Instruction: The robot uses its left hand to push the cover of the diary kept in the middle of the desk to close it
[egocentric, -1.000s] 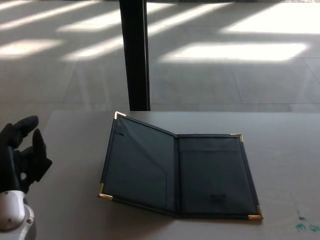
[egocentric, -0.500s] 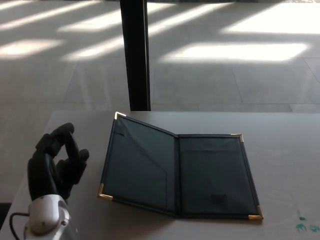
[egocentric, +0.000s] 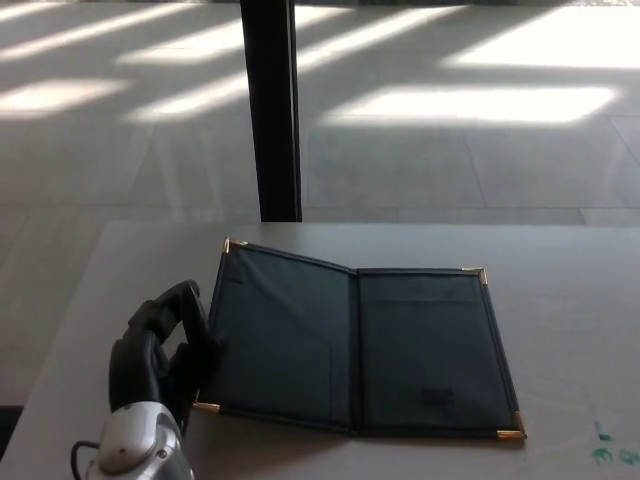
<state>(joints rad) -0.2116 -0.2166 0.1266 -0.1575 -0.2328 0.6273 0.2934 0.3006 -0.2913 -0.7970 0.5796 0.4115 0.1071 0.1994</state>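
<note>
The left hand (egocentric: 165, 350) sits low in the lower left of the frame, right up against the outer edge of the diary's left cover (egocentric: 275, 335). Its fingers (egocentric: 180, 300) are curled, with nothing gripped between them; from this angle it looks like they touch the cover's edge, though whether they are under it or just beside it is hard to tell. The right hand is nowhere in the picture.

This reads as the contact step, the hand placed at the edge and the closing push not yet made. The diary (egocentric: 355, 345) lies wide open in the middle of the desk (egocentric: 560, 300), spine running up the centre of the frame, the right half flat and the left cover tilted up off the desk. The next move calls for getting the fingers beneath that left edge, lifting it, then sweeping it over the spine toward the right side of the frame so it drops onto the right half (egocentric: 430, 345). The cover may slide instead of lifting, so that is the risk to watch.

The diary is dark, almost black, with slim pocket seams inside and small gold corner caps (egocentric: 510, 434) glinting at the corners. A dark post (egocentric: 270, 110) stands behind the desk at upper centre, sunlit floor beyond.
</note>
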